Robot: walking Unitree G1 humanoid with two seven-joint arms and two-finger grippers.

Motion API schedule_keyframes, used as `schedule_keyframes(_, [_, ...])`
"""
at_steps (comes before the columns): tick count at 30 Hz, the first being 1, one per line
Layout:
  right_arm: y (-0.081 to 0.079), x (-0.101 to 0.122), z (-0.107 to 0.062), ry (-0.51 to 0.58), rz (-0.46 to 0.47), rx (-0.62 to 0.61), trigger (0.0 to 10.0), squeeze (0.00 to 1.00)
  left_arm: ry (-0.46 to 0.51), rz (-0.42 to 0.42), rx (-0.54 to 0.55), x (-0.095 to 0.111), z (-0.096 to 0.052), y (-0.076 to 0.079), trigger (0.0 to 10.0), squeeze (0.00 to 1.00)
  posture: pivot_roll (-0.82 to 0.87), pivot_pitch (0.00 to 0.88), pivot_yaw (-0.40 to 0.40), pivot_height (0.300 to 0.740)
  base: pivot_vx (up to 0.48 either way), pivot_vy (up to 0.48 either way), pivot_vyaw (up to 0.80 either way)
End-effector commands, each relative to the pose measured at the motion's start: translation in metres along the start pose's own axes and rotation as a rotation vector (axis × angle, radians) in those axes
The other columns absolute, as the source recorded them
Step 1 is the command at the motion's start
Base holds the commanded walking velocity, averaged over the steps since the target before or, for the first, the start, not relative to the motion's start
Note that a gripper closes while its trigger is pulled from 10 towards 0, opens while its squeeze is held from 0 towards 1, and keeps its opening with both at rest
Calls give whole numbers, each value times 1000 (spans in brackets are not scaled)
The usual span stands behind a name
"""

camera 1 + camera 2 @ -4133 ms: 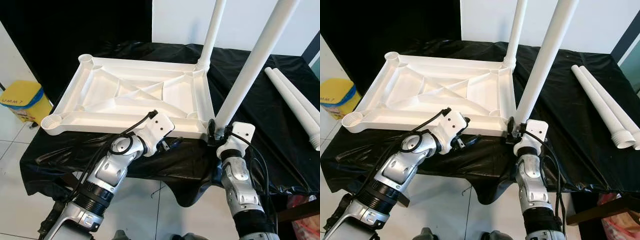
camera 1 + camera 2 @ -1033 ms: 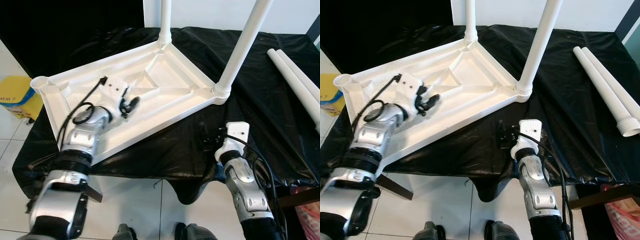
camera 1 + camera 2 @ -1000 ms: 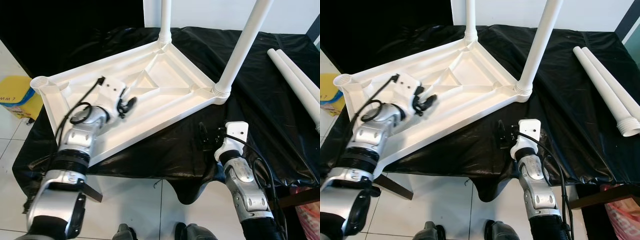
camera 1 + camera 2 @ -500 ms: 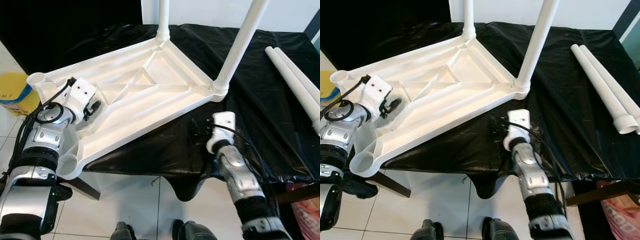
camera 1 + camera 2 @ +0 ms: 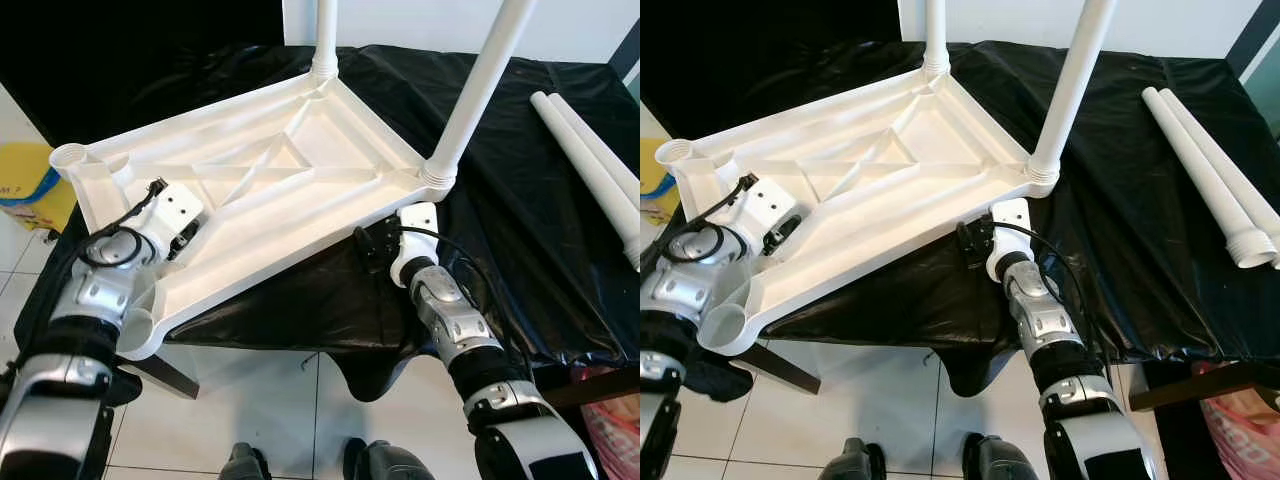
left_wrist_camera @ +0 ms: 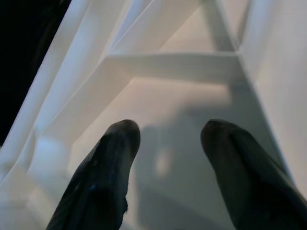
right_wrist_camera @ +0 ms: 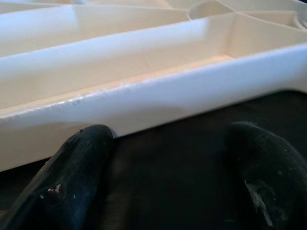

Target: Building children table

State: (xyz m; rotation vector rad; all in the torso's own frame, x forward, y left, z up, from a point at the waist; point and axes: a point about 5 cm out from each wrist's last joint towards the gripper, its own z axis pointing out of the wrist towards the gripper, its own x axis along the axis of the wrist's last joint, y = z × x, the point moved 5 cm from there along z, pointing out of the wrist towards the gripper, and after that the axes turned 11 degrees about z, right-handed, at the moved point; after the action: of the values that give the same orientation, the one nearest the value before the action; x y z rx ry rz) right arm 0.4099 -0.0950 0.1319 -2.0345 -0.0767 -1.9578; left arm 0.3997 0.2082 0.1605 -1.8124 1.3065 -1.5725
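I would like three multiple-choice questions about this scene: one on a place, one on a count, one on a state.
1. Where do the two loose white plastic legs lie?
A. on the black cloth, robot's right
B. on the floor
C. inside the tabletop

2. How many legs stand fitted in the upturned white plastic tabletop?
A. none
B. two
C. four

3. The left hand is:
A. shut on a leg
B. open over the tabletop
C. shut on the cloth

Key: A, they rest on the black cloth; B, two upright; C is wrong, B: fingers apart.

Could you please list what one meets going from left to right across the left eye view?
Yellow bin → left claw → upturned white tabletop → right claw → screwed-in near leg → two loose legs.
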Motion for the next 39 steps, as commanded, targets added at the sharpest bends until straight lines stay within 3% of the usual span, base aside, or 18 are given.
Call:
schedule_keyframes(1, [-1,-1,3,-5,8,4,10000,0,56,-9,-279,10,-3,54,10000,0,74,196,-49,740,0,0,0])
schedule_keyframes(4, [-1,-1,4,-6,9,4,10000,0,78,-2,-330,16,-6,65,10000,0,74,196,-49,740,0,0,0])
schedule_keyframes(6, [1,1,8,-1,10,-5,10000,0,135,-20,-441,32,-15,96,10000,0,84,197,-51,740,0,0,0])
schedule_keyframes(7, [1,1,8,-1,10,-5,10000,0,135,-20,-441,32,-15,96,10000,0,84,197,-51,740,0,0,0])
schedule_keyframes(8, [2,4,10,6,10,-9,10000,0,162,-41,-476,42,-18,114,10000,0,86,198,-52,740,0,0,0])
schedule_keyframes(10, [4,7,13,14,11,-15,10000,0,187,-70,-493,58,-18,135,10000,0,85,200,-52,740,0,0,0])
schedule_keyframes(14, [5,9,14,19,10,-23,10000,0,210,-105,-481,75,-16,146,10000,0,85,201,-53,740,0,0,0])
schedule_keyframes(15, [8,10,15,24,8,-32,10000,0,225,-158,-457,94,-13,152,10000,0,85,196,-52,740,0,0,0])
schedule_keyframes(19, [10,11,16,27,7,-43,10000,0,245,-194,-421,110,-8,153,10000,0,84,191,-52,740,0,0,0])
schedule_keyframes(23, [17,14,16,43,3,-71,10000,0,260,-232,-300,122,1,134,10000,0,83,178,-53,740,0,0,0])
schedule_keyframes(25, [17,14,16,43,3,-71,10000,0,260,-232,-300,122,1,134,10000,0,83,178,-53,740,0,0,0])
schedule_keyframes(27, [25,19,15,68,2,-105,10000,0,273,-262,-271,123,1,121,10000,0,78,206,-43,740,0,0,0])
schedule_keyframes(34, [48,35,10,125,-38,-180,10000,0,370,-182,-382,118,-12,98,10000,0,78,219,-49,740,0,0,0])
schedule_keyframes(39, [56,40,6,157,-37,-199,10000,0,370,-106,-440,108,-18,96,10000,0,73,214,-49,740,0,0,0])
